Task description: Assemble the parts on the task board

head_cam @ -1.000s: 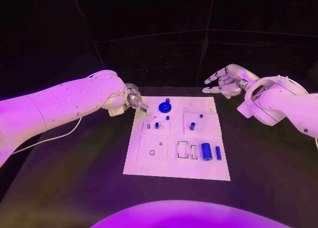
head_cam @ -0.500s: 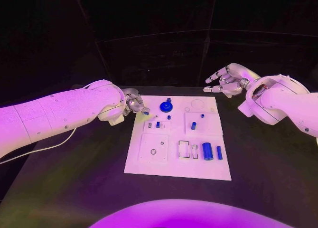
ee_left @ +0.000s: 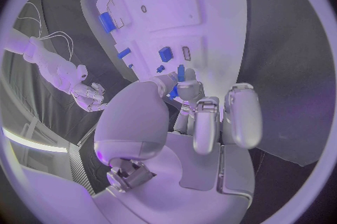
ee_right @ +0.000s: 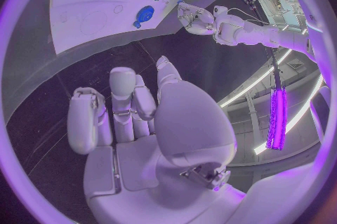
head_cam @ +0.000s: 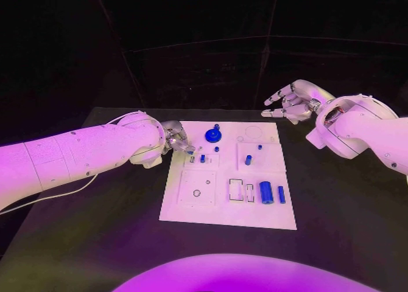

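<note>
Silver-fingered left hand (head_cam: 175, 137) pinches a small blue peg (ee_left: 180, 72) at the white rectangular task board's (head_cam: 204, 213) left edge; silver right hand (head_cam: 290, 104) hovers beyond the far corner, fingers partly curled, holding nothing.

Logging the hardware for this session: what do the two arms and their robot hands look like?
Both arms have smooth, rounded white shells. The left arm has a thin pale cable looping beside it. Each ends in a silver, many-fingered metal robot hand: the left robot hand and the right robot hand, with rounded, segmented fingers and smooth, domed palm housings.
</note>
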Robot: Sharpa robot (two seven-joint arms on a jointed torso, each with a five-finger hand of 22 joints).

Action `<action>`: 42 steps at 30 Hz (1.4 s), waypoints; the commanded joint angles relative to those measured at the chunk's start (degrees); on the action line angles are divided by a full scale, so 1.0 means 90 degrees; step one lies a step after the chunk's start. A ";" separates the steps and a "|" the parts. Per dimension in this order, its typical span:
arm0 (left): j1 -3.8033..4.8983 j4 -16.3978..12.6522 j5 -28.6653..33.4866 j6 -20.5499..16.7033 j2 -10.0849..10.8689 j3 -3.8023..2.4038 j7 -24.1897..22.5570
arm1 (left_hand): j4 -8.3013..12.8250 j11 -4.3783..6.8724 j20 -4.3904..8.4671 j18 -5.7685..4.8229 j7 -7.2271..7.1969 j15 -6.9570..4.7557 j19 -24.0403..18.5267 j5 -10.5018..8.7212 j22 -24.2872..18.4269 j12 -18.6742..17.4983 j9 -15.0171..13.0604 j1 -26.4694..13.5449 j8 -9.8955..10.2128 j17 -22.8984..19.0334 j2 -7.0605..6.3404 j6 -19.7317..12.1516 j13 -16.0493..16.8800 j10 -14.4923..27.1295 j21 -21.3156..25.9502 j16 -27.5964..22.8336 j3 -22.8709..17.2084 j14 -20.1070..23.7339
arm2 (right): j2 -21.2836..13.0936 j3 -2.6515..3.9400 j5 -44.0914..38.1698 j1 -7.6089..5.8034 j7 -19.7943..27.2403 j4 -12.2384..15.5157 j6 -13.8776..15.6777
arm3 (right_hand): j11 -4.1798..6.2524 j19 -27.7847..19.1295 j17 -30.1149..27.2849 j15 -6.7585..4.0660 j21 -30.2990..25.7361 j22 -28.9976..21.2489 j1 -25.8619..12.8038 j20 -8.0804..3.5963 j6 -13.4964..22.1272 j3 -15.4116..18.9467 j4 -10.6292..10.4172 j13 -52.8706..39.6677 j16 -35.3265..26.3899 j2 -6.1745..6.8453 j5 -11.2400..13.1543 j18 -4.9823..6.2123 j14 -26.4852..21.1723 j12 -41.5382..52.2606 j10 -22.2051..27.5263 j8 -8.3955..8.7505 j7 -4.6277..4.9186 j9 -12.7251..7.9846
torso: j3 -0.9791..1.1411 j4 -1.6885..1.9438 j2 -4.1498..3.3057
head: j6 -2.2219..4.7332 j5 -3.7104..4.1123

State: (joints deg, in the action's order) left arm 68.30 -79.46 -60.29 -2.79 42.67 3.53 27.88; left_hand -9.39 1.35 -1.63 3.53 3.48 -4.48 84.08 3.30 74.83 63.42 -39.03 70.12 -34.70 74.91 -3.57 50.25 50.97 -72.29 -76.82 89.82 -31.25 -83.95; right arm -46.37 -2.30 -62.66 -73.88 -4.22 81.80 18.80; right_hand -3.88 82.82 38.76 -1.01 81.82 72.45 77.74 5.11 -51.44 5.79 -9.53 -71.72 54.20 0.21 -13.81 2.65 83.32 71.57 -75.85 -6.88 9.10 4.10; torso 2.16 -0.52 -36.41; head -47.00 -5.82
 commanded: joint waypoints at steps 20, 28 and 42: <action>-0.0032 0.0082 -0.0293 0.0527 -0.0099 0.0111 0.0164 | 0.0789 -0.0002 0.0026 -0.0003 -0.0057 -0.0031 0.0131 0.0016 0.0003 -0.0016 -0.0010 0.0043 -0.0036 0.1677 -0.0006 -0.0003 -0.0006 -0.0048 -0.0021 0.0020 -0.0825 -0.0672 | 0.0029 0.0004 -0.0019 -0.0010 0.0046 -0.0018 -0.0043 | 0.0005 -0.0054 -0.0007 0.0000 -0.0027 -0.0010 0.0016 -0.0006 0.0035 0.0031 -0.0019 -0.0008 -0.0008 -0.0007 -0.0050 0.0102 -0.0007 0.0004 -0.0005 -0.0045 -0.0010 0.0000 | 0.0003 -0.0002 0.0000 | -0.0041 0.0014; -0.0040 0.0057 -0.0293 0.0525 -0.0124 0.0115 0.0171 | 0.0792 -0.0002 0.0027 -0.0003 -0.0057 -0.0031 0.0131 0.0015 0.0003 -0.0013 -0.0012 0.0037 -0.0042 0.1677 -0.0012 -0.0001 -0.0002 -0.0052 -0.0020 0.0020 -0.0834 -0.0672 | 0.0031 0.0004 -0.0019 -0.0010 0.0046 -0.0024 -0.0046 | 0.0005 -0.0054 -0.0007 0.0000 -0.0027 -0.0010 0.0016 -0.0006 0.0035 0.0031 -0.0019 -0.0008 -0.0008 -0.0007 -0.0050 0.0102 -0.0007 0.0004 -0.0005 -0.0045 -0.0010 0.0000 | 0.0005 -0.0001 0.0000 | -0.0058 0.0012; -0.0045 0.0086 -0.0293 0.0544 -0.0121 0.0115 0.0178 | 0.0792 -0.0002 0.0027 -0.0003 -0.0057 -0.0031 0.0131 0.0015 0.0003 -0.0013 -0.0012 0.0037 -0.0042 0.1677 -0.0012 -0.0001 -0.0002 -0.0052 -0.0020 0.0020 -0.0834 -0.0672 | 0.0044 0.0004 -0.0019 -0.0010 0.0044 -0.0028 -0.0060 | 0.0005 -0.0051 -0.0007 0.0000 -0.0025 -0.0005 0.0019 -0.0007 0.0034 0.0037 -0.0027 -0.0014 -0.0008 -0.0014 -0.0057 0.0101 -0.0007 0.0012 -0.0011 -0.0048 -0.0011 0.0000 | 0.0005 -0.0006 0.0005 | -0.0073 0.0021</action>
State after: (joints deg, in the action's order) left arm 67.88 -78.84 -62.52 1.15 41.55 4.55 29.01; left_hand -9.06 1.41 -1.63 3.53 3.39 -4.48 84.08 3.32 74.81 63.42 -39.03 70.02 -34.68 74.91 -3.66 50.37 50.98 -72.39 -76.82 89.82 -31.57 -83.95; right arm -46.02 -2.31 -62.66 -73.88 -4.19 81.51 18.57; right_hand -3.88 82.82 38.76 -1.01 81.82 72.45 77.74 5.11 -51.44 5.96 -9.70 -71.79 54.20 0.21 -14.14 2.65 83.32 71.57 -75.85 -7.10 9.10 4.10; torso 2.19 -0.54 -36.40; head -47.64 -5.65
